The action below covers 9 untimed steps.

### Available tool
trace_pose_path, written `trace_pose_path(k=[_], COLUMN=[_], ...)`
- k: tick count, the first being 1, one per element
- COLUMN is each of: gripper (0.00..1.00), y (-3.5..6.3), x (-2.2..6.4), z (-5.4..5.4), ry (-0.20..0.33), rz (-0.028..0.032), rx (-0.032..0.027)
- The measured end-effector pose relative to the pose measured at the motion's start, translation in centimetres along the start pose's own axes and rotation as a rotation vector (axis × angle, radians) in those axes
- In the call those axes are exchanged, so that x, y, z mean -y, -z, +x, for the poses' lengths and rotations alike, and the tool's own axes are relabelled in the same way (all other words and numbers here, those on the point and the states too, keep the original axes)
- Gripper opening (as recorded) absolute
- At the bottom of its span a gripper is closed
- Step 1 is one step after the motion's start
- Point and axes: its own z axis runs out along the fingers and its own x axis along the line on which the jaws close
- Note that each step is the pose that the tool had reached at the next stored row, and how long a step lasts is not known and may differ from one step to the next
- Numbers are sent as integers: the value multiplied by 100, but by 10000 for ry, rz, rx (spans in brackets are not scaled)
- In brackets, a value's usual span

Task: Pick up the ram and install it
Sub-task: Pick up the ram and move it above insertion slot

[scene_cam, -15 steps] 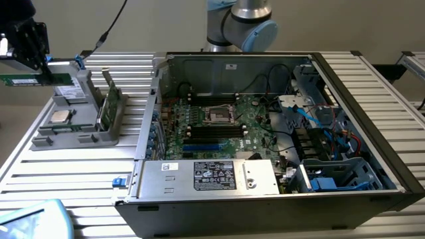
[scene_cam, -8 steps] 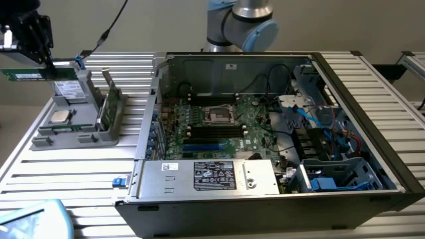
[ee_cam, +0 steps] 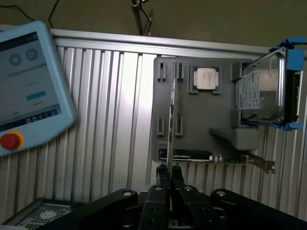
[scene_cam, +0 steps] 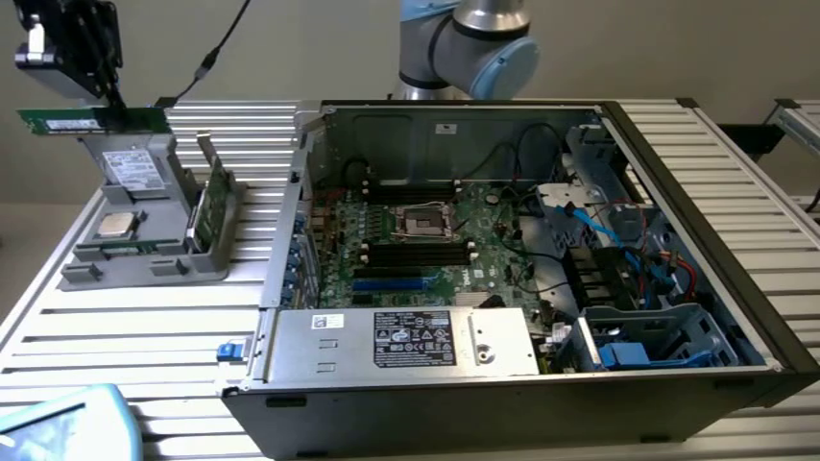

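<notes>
Claw (scene_cam: 115, 106) clamped on the ram (scene_cam: 90, 120). Stick is held level above the grey parts holder (scene_cam: 129, 264) (CPU chip (scene_cam: 115, 225) sits in it), at the exterior view's left of the open PC case (scene_cam: 384, 125).

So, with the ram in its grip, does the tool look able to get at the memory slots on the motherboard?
Probably yes. The tool is shut on the ram, the case lies open on top, and the black memory slots look free of cables, which bunch toward the exterior view's right.
</notes>
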Motion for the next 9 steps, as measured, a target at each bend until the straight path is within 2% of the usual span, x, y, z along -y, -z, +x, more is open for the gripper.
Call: trace_pose_path(k=[9], gripper=[14], y=[325], x=[347], z=[31], ry=[1], rz=[-14], rx=[0])
